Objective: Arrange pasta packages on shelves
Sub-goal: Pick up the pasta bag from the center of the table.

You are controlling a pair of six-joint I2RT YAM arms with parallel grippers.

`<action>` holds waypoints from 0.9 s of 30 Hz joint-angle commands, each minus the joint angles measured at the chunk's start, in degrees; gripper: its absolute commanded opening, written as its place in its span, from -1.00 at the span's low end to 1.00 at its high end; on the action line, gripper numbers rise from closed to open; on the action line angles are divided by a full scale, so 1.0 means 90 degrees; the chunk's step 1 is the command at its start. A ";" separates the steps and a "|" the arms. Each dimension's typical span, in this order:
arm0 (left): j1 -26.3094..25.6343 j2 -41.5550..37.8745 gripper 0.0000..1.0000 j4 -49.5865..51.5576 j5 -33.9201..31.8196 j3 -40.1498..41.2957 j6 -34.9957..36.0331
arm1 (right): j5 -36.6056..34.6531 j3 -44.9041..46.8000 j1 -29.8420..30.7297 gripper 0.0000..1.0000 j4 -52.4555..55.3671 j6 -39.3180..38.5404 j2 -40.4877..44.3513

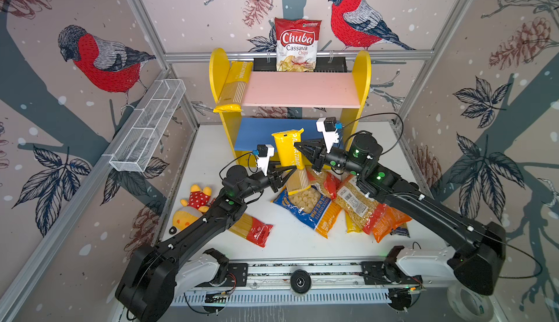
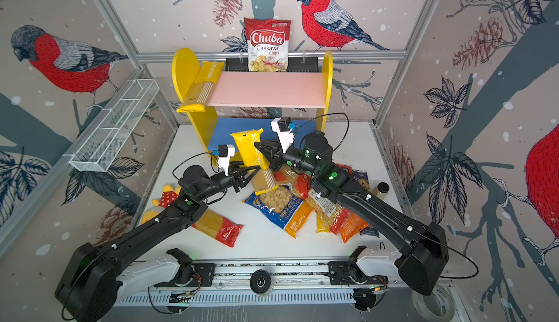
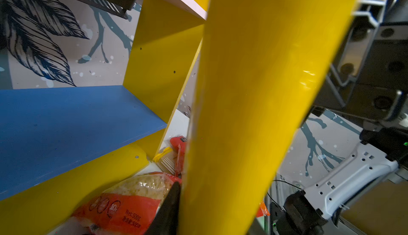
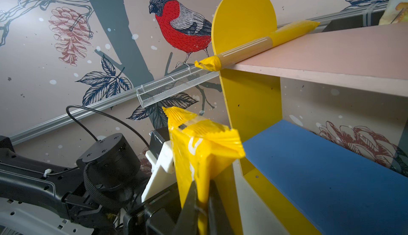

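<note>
Bullfinch-papered walls around the bench; both tools pinch one upright yellow PASTATIME pack (image 1: 289,151) — right tool (image 1: 298,147) at three o'clock, left tool (image 1: 287,173) lower, before the blue lower board (image 1: 257,133). Uneven pulling could tear it.

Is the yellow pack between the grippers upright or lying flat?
Upright, slightly tilted: the yellow pack stands on end above the pile, its crimped top pointing up.
</note>
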State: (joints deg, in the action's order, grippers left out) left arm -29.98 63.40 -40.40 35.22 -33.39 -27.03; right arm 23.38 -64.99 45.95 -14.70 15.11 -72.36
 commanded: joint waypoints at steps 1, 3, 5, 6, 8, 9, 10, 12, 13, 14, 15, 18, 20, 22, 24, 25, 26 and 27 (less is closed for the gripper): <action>0.0000 -0.0042 -0.53 -0.0616 0.0099 -0.0069 -0.0216 | 0.0422 0.0050 -0.0079 -0.73 -0.0798 0.0288 0.0212; 0.0000 -0.0091 -0.65 -0.0687 0.0127 -0.0088 -0.0280 | 0.0425 0.0099 -0.0166 -0.68 -0.0823 0.0370 0.0217; 0.0001 -0.0125 -0.73 -0.0782 0.0201 -0.0116 -0.0377 | 0.0381 0.0158 -0.0233 -0.55 -0.0829 0.0437 0.0212; 0.0001 -0.0132 -0.77 -0.0801 0.0233 -0.0135 -0.0400 | 0.0341 0.0184 -0.0252 -0.53 -0.0836 0.0455 0.0215; 0.0000 -0.0164 -0.86 -0.0804 0.0266 -0.0176 -0.0459 | 0.0244 0.0241 -0.0310 -0.38 -0.0833 0.0489 0.0227; 0.0002 -0.0181 -0.89 -0.0782 0.0266 -0.0198 -0.0478 | 0.0204 0.0279 -0.0356 -0.30 -0.0827 0.0494 0.0236; 0.0019 -0.0208 -0.92 -0.0714 0.0259 -0.0248 -0.0480 | 0.0179 0.0328 -0.0427 -0.21 -0.0819 0.0529 0.0250; 0.0099 -0.0253 -0.99 -0.0449 0.0234 -0.0414 -0.0478 | 0.0230 0.0463 -0.0619 -0.02 -0.0798 0.0600 0.0294; 0.0184 -0.0282 -1.00 -0.0306 0.0262 -0.0522 -0.0484 | 0.0274 0.0539 -0.0743 0.06 -0.0756 0.0629 0.0321; 0.0293 -0.0295 -1.00 -0.0202 0.0337 -0.0627 -0.0525 | 0.0335 0.0624 -0.0866 0.15 -0.0714 0.0643 0.0354; 0.0401 -0.0310 -1.00 -0.0117 0.0397 -0.0718 -0.0572 | 0.0382 0.0699 -0.0963 0.22 -0.0653 0.0653 0.0380; 0.0769 -0.0279 -1.00 0.0048 0.0745 -0.1056 -0.0852 | 0.0698 0.0942 -0.1272 0.44 -0.0433 0.0679 0.0385; 0.0886 -0.0241 -1.00 0.0309 0.0934 -0.1345 -0.0881 | 0.1050 0.1036 -0.1336 0.58 -0.0212 0.0646 0.0359; 0.0916 -0.0146 -1.00 0.0679 0.1067 -0.1676 -0.0832 | 0.1376 0.1078 -0.1314 0.69 -0.0010 0.0578 0.0316; 0.0955 0.0025 -1.00 0.0975 0.1236 -0.2009 -0.0885 | 0.1779 0.1087 -0.1252 0.73 0.0091 0.0514 0.0217; 0.0990 0.0135 -1.00 0.1049 0.1357 -0.2169 -0.0976 | 0.1947 0.1072 -0.1192 0.74 0.0149 0.0483 0.0158; 0.1024 0.0242 -1.00 0.1004 0.1510 -0.2275 -0.1113 | 0.2042 0.1036 -0.1113 0.76 0.0231 0.0419 0.0100; 0.1052 0.0326 -1.00 0.0905 0.1610 -0.2331 -0.1241 | 0.2064 0.0997 -0.1044 0.75 0.0303 0.0369 0.0091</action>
State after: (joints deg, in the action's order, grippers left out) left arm -21.12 65.14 -29.23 46.17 -52.34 -35.27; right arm 36.60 -55.37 35.44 -13.76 20.32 -71.07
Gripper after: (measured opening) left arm 0.209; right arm 0.881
